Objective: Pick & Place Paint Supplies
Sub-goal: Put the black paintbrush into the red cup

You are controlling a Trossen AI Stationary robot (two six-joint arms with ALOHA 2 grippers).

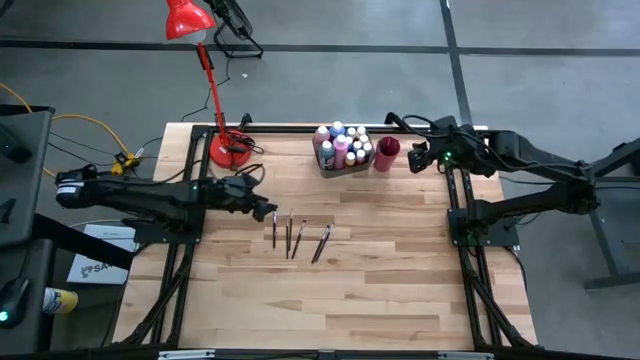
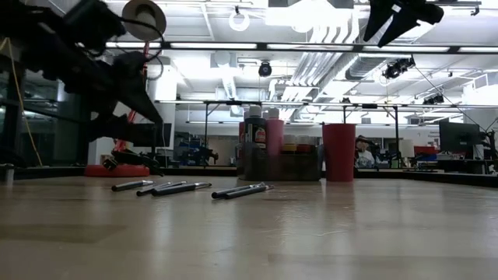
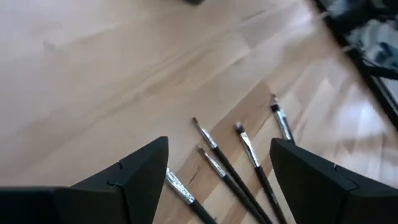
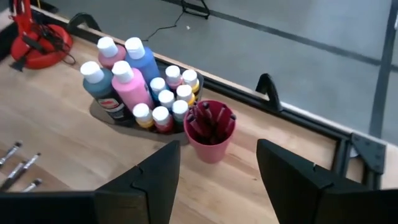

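Observation:
Several thin dark-handled paintbrushes point(image 1: 295, 236) lie flat on the wooden table, side by side; I also see them in the low view point(image 2: 187, 187) and the left wrist view point(image 3: 249, 155). My left gripper point(image 1: 262, 206) hovers open just left of and above them point(image 3: 217, 146). Small paint bottles point(image 1: 343, 147) with white caps stand packed in a grey bin point(image 4: 140, 84). Beside it a red cup point(image 4: 210, 132) holds a few dark-red brush handles. My right gripper point(image 1: 415, 157) is open above the table, right of the cup point(image 4: 217, 149).
A red desk lamp point(image 1: 213, 95) stands with its base point(image 1: 231, 150) at the far left of the table. Black frame rails point(image 1: 465, 215) run along both sides. Bare wood point(image 1: 330, 300) fills the near half of the table.

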